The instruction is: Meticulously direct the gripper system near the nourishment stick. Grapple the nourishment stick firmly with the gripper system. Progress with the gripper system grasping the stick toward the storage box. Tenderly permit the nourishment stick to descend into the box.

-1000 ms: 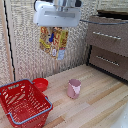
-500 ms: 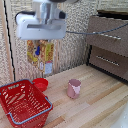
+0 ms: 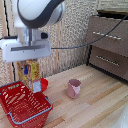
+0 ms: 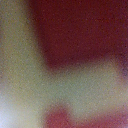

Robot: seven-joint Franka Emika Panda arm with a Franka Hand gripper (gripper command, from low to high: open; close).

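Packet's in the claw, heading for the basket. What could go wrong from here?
1. The snack packet hangs near the red basket's far rim; released now, it might catch the edge or fall outside beside the small red bowl.
2. The claw appears to grip only the packet's top edge, so a swing could loosen it.
3. The wrist view is blurred, giving little help for judging alignment over the basket.

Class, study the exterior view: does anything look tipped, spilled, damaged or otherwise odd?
No: the pink cup stands upright on the wooden table, and nothing has spilled. The snack packet hangs below the gripper, above the red basket.
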